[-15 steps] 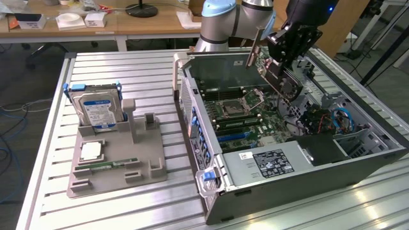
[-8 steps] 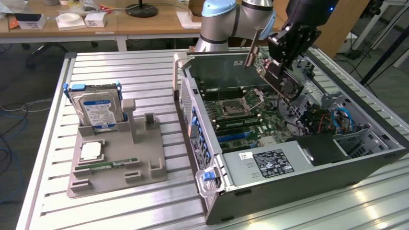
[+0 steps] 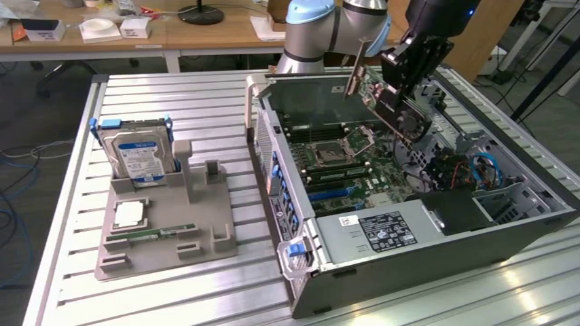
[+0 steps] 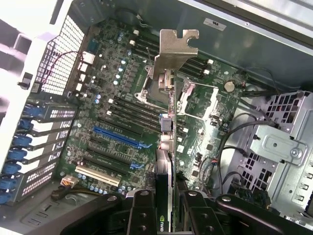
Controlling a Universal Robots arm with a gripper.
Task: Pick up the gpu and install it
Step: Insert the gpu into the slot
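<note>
The gpu [image 3: 392, 109] is a dark card with a black cooler and a silver bracket [image 3: 358, 68]. It hangs tilted in the air above the open computer case [image 3: 507, 238]. My gripper [image 3: 409, 68] is shut on the card's upper edge. In the wrist view the gpu [image 4: 166, 161] runs edge-on away from my gripper [image 4: 164, 205], its silver bracket [image 4: 174, 51] at the far end. Below it lies the green motherboard [image 4: 122, 98] with its blue expansion slots [image 4: 120, 138]. The card touches no slot.
On the exterior view's left a grey holder [image 3: 168, 234] carries a silver hard drive [image 3: 138, 156] with a blue-white label and a green memory stick [image 3: 149, 236]. The slatted metal table [image 3: 145, 102] surrounds the case. Drive cages and cables [image 3: 471, 170] crowd the case's right side.
</note>
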